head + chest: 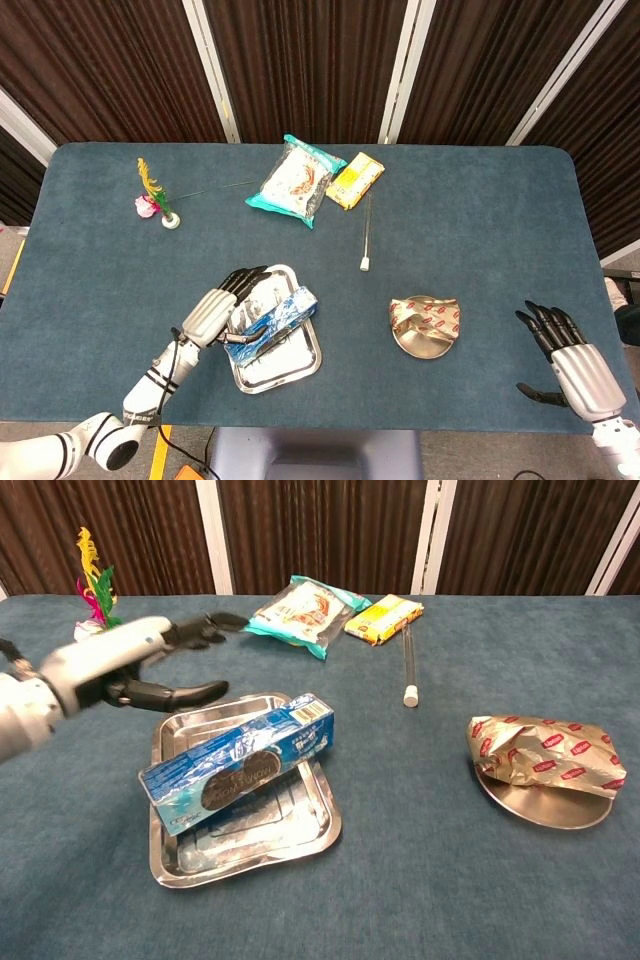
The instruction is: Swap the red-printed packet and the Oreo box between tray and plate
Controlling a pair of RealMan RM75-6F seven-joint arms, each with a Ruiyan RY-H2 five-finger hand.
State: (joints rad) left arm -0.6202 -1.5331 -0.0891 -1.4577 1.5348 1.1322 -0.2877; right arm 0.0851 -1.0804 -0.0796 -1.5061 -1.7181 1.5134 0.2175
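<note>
Left robot hand [120,670] hovers above the tray's [315,835] far-left corner with fingers spread, gripping nothing; the Oreo box [240,763] lies tilted across the tray, apart from it. Right robot hand [575,365] hovers near the desk's [480,230] right edge, fingers apart and empty. The red-printed packet [545,748] sits on the plate [545,810].

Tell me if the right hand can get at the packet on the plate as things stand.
Probably yes. The right hand is open, and only bare table lies between it and the packet, which sits uncovered on the plate.
</note>
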